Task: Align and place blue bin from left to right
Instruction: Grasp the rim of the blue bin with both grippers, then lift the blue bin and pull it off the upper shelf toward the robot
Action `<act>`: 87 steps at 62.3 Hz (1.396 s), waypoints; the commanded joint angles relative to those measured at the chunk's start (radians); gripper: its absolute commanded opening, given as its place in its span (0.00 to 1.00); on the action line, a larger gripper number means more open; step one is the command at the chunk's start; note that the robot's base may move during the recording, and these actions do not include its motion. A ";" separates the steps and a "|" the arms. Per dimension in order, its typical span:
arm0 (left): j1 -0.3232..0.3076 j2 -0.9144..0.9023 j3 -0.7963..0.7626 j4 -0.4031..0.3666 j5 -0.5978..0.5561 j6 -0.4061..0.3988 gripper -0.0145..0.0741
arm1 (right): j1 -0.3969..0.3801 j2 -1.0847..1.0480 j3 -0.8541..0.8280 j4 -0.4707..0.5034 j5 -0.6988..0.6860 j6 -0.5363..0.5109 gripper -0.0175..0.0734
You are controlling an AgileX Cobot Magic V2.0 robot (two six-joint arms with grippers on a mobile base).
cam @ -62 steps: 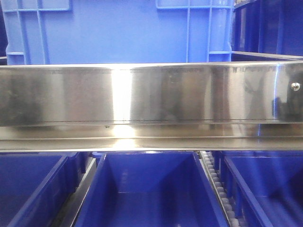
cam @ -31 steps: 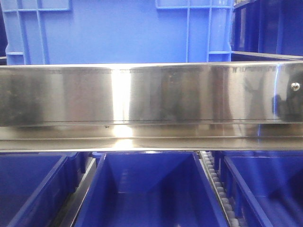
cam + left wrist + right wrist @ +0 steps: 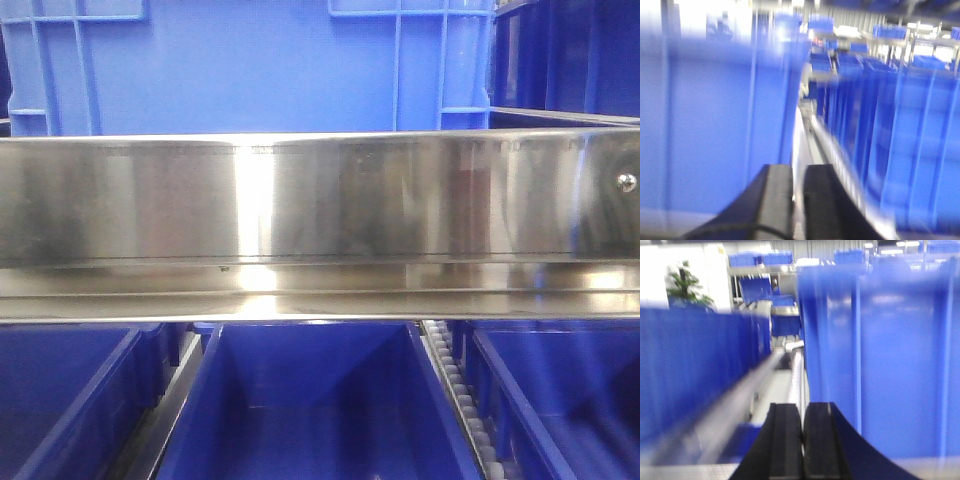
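Gleaming steel rail [image 3: 320, 200] under the blue bin [image 3: 250, 70]; left hand [image 3: 797, 200], right hand [image 3: 802, 440] closed.

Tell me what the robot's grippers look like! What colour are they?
Both are black. The left gripper has two flat, chunky fingers that widen in a curve toward the base, with a thin dark cable looping across the bottom. The right gripper has the same shape, with straight ridges running along it. No markings show, and the arms themselves are out of view.
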 commanded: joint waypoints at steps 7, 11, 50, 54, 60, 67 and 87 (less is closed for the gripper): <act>0.004 0.079 -0.267 0.047 0.166 0.004 0.49 | -0.004 0.086 -0.248 0.003 0.131 -0.006 0.49; 0.004 0.139 -0.347 0.044 0.208 0.004 0.56 | -0.004 0.132 -0.299 0.003 0.131 -0.006 0.63; -0.308 0.895 -1.153 -0.048 0.642 0.180 0.71 | 0.194 0.694 -0.853 0.040 0.361 -0.018 0.81; -0.329 0.978 -1.245 -0.048 0.712 0.180 0.71 | 0.242 0.779 -0.929 0.040 0.410 -0.018 0.81; -0.332 1.117 -1.380 -0.050 0.805 0.162 0.71 | 0.297 0.894 -1.063 0.040 0.503 -0.018 0.79; -0.332 1.282 -1.547 -0.014 0.924 0.084 0.70 | 0.315 1.075 -1.287 0.036 0.675 -0.018 0.77; -0.304 1.588 -1.880 0.022 1.081 0.037 0.70 | 0.319 1.537 -1.886 -0.146 1.089 0.117 0.75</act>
